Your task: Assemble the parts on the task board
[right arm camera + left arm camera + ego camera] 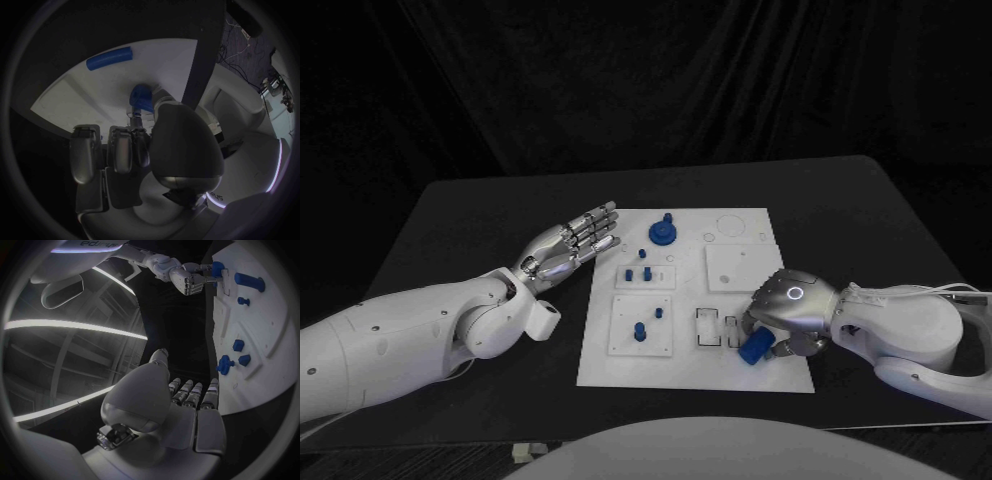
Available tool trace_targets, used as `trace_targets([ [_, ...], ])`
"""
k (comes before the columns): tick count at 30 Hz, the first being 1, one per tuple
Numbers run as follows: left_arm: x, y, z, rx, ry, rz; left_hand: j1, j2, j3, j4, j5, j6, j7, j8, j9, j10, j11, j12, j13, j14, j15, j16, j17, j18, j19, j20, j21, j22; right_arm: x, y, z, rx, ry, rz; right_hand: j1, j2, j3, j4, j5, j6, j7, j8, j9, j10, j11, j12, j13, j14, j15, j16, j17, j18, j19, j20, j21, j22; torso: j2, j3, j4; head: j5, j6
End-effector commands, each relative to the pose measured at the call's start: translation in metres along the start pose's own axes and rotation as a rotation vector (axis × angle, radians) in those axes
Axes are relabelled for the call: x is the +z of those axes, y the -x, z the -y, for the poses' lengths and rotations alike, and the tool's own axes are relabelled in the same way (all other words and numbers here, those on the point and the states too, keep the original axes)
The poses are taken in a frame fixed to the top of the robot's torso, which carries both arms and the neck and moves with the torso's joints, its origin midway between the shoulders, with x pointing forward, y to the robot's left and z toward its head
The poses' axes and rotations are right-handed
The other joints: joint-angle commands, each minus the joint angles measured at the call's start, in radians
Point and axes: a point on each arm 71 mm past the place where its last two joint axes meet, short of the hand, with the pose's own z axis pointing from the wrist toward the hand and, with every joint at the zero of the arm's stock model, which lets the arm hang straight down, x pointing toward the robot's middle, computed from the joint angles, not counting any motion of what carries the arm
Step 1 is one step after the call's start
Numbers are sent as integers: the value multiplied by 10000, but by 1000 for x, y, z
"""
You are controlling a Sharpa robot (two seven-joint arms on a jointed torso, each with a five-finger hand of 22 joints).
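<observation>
Right hand (790, 312) pinches a blue part (756, 348) at the task board (733, 375) near-right corner, beside the slots (718, 327). Left hand (570, 245) hovers above the surface, fingers spread wide, holding nothing, over the board's left edge. Step: placing this part. Next move likely needs alignment over a slot, then pressing down.

The white task board (733, 375) lies flat mid-surface. A blue round part (664, 232) stands near its far edge, small blue pegs (639, 272) sit in its left panels, and a blue block (756, 349) sits tilted at its near right.
</observation>
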Motion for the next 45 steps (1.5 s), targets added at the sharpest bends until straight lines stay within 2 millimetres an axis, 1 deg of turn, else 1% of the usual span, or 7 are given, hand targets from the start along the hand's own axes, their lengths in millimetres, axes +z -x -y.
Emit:
trace_targets([
  [1, 1, -2, 2, -171, -310, -96, 77, 6, -9, -66, 59, 4, 44, 38, 11, -14, 69, 43, 11, 12, 61, -3, -10, -31, 38, 4, 57, 8, 0, -1, 2, -74, -386, 72, -240, 84, 86, 18, 106, 168, 23, 92, 14, 1041, 61, 26, 2634, 1039, -25, 25, 2630, -23, 944, -21, -43, 2555, 1, 0, -2, 12, 1],
  [9, 0, -2, 1, -192, -268, -113, 88, 10, 3, -82, 83, -3, 50, 36, 10, -16, 73, 35, 8, 13, 66, -2, -10, -35, 42, 6, 60, 16, -1, -2, 5, 304, -638, 80, -672, 202, 265, 11, 623, 1000, 19, 485, 202, 1041, 52, 26, 2634, 1039, -35, 25, 2630, -4, 907, -29, -111, 2530, 5, 0, -2, 13, 1],
  [16, 0, -2, 0, -187, -232, -102, 92, 12, 8, -87, 90, -1, 53, 37, 10, -17, 74, 36, 8, 14, 68, 0, -8, -36, 45, 7, 63, 23, -7, -4, 6, 996, -920, -248, -760, 216, 283, 13, 886, 1086, 42, 518, 248, 1041, 52, 26, 2634, 1039, -43, 25, 2630, 6, 888, -36, -145, 2517, 0, 2, -2, 31, 1],
  [26, 1, -1, 0, -177, -188, -95, 96, 15, 13, -92, 97, 10, 56, 39, 12, -17, 73, 42, 9, 18, 71, 4, -6, -38, 48, 9, 65, 29, -25, -2, 1, 1761, -1270, -592, -998, 271, 367, 5, 1783, 1194, 77, 526, 339, 1041, 64, 26, 2634, 1039, -50, 25, 2630, 20, 859, -49, -200, 2498, 1, -1, -2, -47, 1],
  [33, 1, -2, -1, -185, -155, -114, 98, 14, 16, -97, 102, 11, 60, 39, 13, -17, 69, 50, 10, 19, 73, 5, -6, -41, 50, 11, 66, 30, -32, 0, 1, 2272, -1724, -606, -1215, 310, 382, 17, 2002, 1206, 142, 508, 359, 1041, 84, 26, 2634, 1039, -50, 25, 2630, 44, 812, -50, -288, 2466, -1, 1, -5, -65, 1],
  [37, 2, -2, -1, -196, -137, -133, 98, 14, 16, -97, 102, 11, 60, 39, 13, -17, 69, 50, 10, 19, 73, 5, -6, -41, 50, 11, 66, 30, -33, 0, 4, 2998, -2276, -443, -1627, 498, 502, 11, 2418, 1241, 200, 509, 411, 1041, 100, 26, 2634, 1039, -3, 25, 2630, 87, 727, -20, -449, 2408, 1, 1, 0, -84, 1],
  [45, 2, -3, -1, -206, -107, -146, 98, 14, 16, -97, 102, 11, 60, 39, 13, -17, 69, 50, 10, 19, 73, 5, -6, -41, 50, 11, 66, 30, -28, -4, 11, 5032, -3635, -657, -1843, 917, 885, -48, 3281, 1113, 359, 513, 572, 1041, 186, 26, 2634, 1039, 124, 25, 2630, 218, 478, 90, -956, 2225, 1, -1, -3, -78, 1],
])
